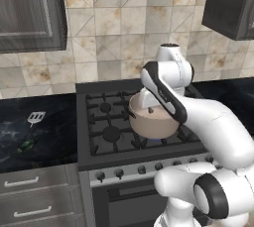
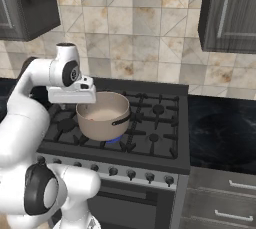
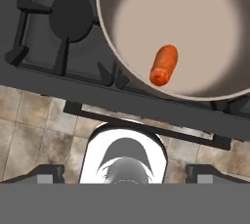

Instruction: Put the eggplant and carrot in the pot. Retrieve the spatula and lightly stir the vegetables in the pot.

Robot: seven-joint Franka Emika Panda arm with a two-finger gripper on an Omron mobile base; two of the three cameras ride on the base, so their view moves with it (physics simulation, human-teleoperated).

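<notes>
One stove [image 1: 106,139] is taking up the middle of your scene, with dark counters running off to its left [image 1: 54,132] and right [image 2: 220,128]. You are looking at the pot [image 1: 151,124] sitting on a near burner, its dark handle sticking out to the right in the right base view. The arm is reaching over it from the near side, and the hand is hanging just above the pot's near left rim.

In the hand view the gripper [image 3: 131,172] is standing wide, its two tips far apart with nothing between them. The carrot [image 3: 164,65] is lying loose on the pot's pale floor, close to the wall on the gripper's side and clear of the tips.

Open burners are lying to the left and far side of the pot, so you are getting free room there; the stove's edge is running close under the hand.

Well apart on the left counter, the spatula [image 1: 35,117] is lying head up, and the eggplant [image 1: 26,145] is resting just nearer than it.
</notes>
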